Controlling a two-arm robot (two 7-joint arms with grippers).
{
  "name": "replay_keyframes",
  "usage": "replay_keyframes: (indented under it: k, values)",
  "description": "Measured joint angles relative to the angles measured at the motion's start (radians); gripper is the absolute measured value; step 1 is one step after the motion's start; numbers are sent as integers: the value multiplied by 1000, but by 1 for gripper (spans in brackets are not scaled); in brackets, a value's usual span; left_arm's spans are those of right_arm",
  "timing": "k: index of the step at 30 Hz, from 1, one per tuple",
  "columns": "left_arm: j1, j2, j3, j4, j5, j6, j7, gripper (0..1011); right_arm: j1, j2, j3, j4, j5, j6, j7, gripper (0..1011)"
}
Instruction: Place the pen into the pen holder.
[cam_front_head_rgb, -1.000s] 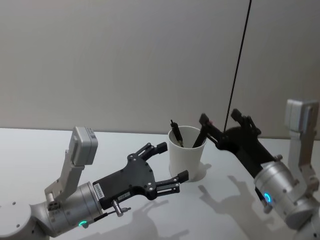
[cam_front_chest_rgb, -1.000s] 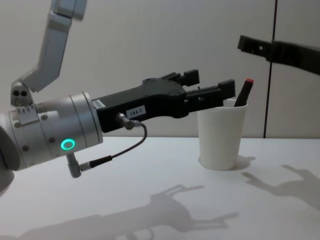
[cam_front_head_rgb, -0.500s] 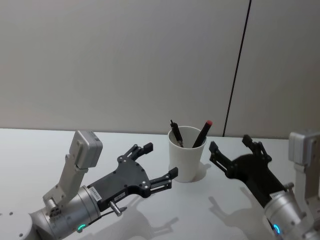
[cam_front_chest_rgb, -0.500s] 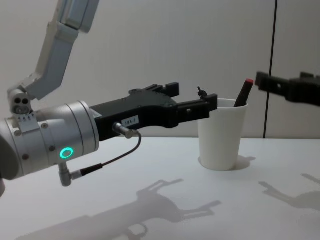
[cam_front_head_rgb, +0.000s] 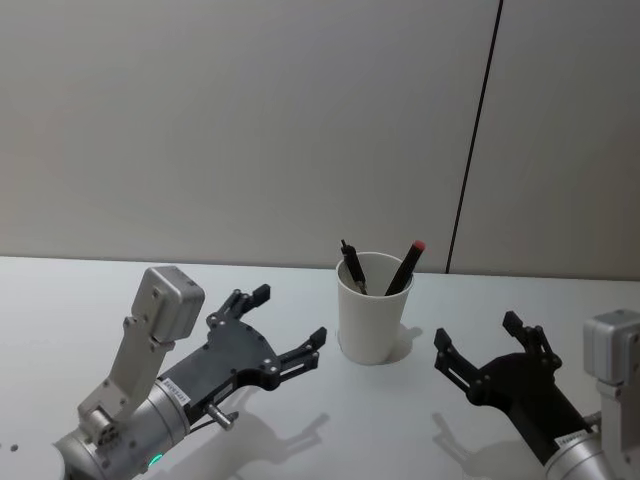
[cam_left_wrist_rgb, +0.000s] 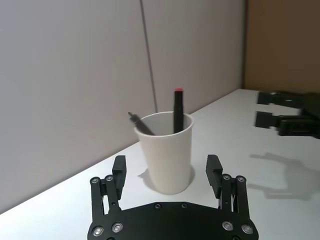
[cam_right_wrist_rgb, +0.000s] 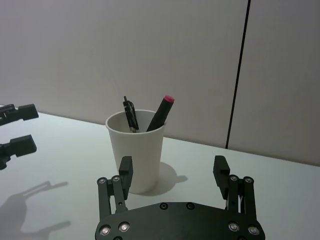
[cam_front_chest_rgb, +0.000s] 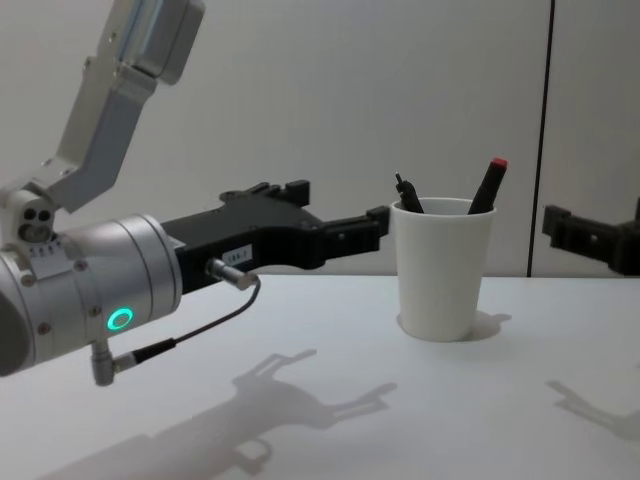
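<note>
plain grey wall panels are sitting behind a white table (cam_front_head_rgb: 80, 300), and you are looking at the pen holder (cam_front_head_rgb: 372, 308) standing upright near the middle of it. two pens are already leaning inside: the red-capped pen (cam_front_head_rgb: 405, 267) against the right of the rim, a black pen (cam_front_head_rgb: 352, 267) on the left, so the task is looking done. your left gripper (cam_front_head_rgb: 282, 330) is hovering just left of the cup with fingers spread wide and holding nothing; your right gripper (cam_front_head_rgb: 483, 352) is hovering to the cup's right, near but apart, also spread wide and empty. the holder is looking like thin paper, so judge it light, easy to tip and crush; if you are steadying it, be taking it low on the wall, gently. the pens are looking stiff, slim and smooth, so be pinching mid-barrel if regrasping.
</note>
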Motion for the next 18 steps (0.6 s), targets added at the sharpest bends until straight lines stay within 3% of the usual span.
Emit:
replay_keyframes:
  k: [18]
  values:
    - [71,6,-33,-80,127,64,226,1002,-10,1,2,-4,-8,-2,-2,1001]
